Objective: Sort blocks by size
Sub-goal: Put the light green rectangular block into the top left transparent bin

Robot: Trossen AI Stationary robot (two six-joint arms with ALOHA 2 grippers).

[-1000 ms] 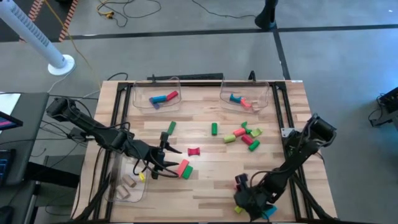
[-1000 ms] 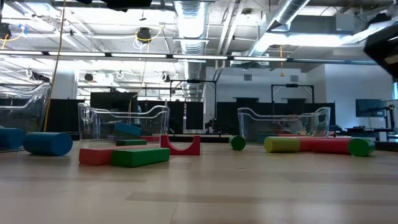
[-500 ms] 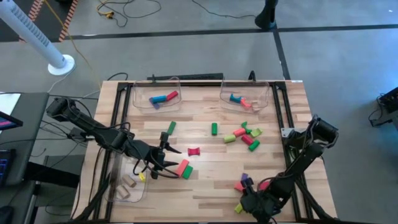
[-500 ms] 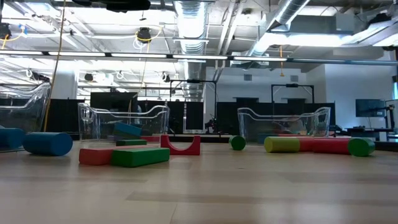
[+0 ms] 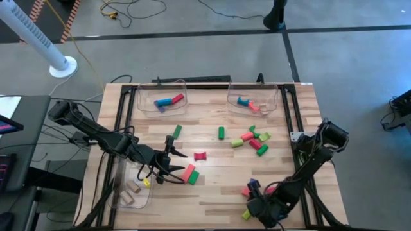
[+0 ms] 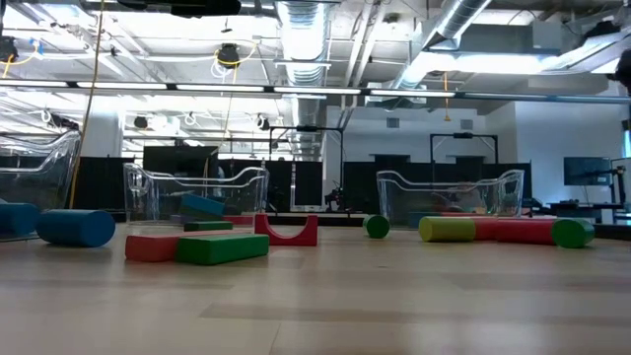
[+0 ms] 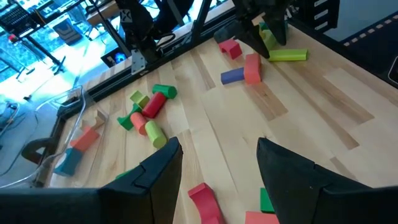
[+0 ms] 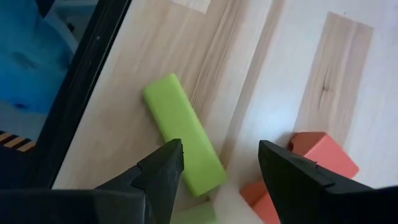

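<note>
the right gripper (image 5: 257,208) is seen low over the near right part of the table (image 5: 212,192), its fingers (image 8: 158,177) spread wide with nothing between them; a lime green bar (image 8: 184,142) lies flat just ahead, beside an orange-red block (image 8: 323,152). the left gripper (image 5: 174,168) hangs over the near left area, likewise held apart and empty (a red block (image 5: 188,172) and a green block (image 5: 193,177) lie touching just beside it). a red arch (image 5: 200,156) rests mid-table. further blocks are clustered right of centre (image 5: 252,138). two clear bins at the far edge (image 5: 160,97) hold a few blocks, and a third bin at the near left (image 5: 131,192) holds what appear to be plain wooden ones.
</note>
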